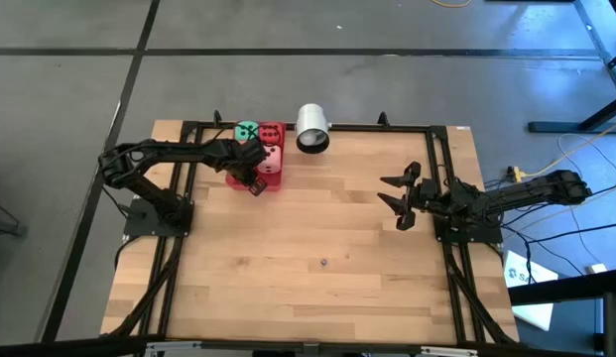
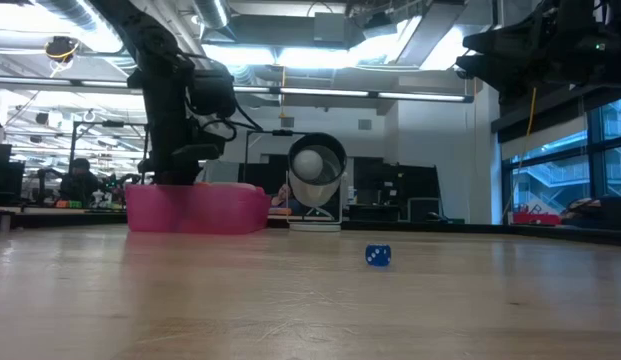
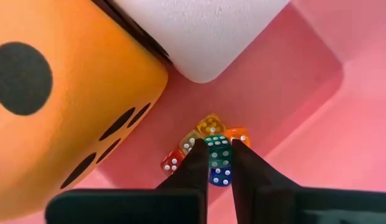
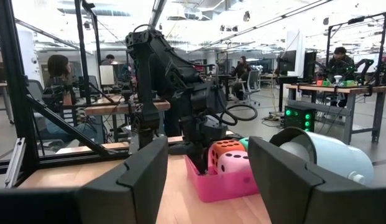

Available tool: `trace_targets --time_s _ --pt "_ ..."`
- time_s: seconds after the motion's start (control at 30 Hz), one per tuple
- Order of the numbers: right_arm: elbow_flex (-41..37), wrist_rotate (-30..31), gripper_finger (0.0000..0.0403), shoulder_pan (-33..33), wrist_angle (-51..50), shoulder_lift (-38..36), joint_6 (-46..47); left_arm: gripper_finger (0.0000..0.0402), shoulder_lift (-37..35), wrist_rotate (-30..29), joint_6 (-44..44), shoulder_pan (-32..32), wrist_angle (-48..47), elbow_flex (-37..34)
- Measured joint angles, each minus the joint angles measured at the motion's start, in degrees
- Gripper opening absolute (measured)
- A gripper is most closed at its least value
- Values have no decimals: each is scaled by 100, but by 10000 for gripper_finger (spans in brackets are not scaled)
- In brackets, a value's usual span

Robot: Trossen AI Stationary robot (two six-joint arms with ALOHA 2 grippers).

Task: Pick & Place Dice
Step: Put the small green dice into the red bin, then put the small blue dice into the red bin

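Observation:
A pink bin (image 1: 235, 180) stands at the table's far left and holds large dice: green (image 1: 247, 131), red (image 1: 272, 133), pink (image 1: 274, 155) and orange (image 3: 56, 106). Several small dice lie clustered on its floor, among them yellow (image 3: 211, 124) and red (image 3: 172, 163). My left gripper (image 3: 217, 144) reaches down into the bin, nearly shut at a small green die (image 3: 218, 151). A small blue die (image 3: 220, 176) shows in the gap just behind it. Another small blue die (image 2: 378, 256) lies alone mid-table. My right gripper (image 1: 400, 198) hovers open at the right, holding nothing. My left gripper holds nothing between its two fingertips (image 3: 196, 163). The fingers slant steeply down from above into the bin. Whether the green die rests on the bin floor, I cannot tell.
A white cylinder (image 1: 312, 129) lies on its side at the far edge, just right of the bin, its open end facing the table. A black frame (image 1: 441, 169) rims the wooden top. Bare wood spans the middle and near side.

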Motion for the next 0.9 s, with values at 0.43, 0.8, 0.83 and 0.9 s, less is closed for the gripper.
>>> trace_targets --time_s 0.43,0.8,0.83,0.9 --pt "0 -1 222 0 -28 0 -7 96 -21 -15 356 0 164 0" --pt "0 -2 222 2 -46 0 -20 133 -1012 97 444 0 264 0" --pt "0 -2 222 2 -46 0 -20 133 -1159 146 419 0 267 0" --pt "0 -2 222 2 -45 0 -20 132 -1451 197 257 0 267 0"
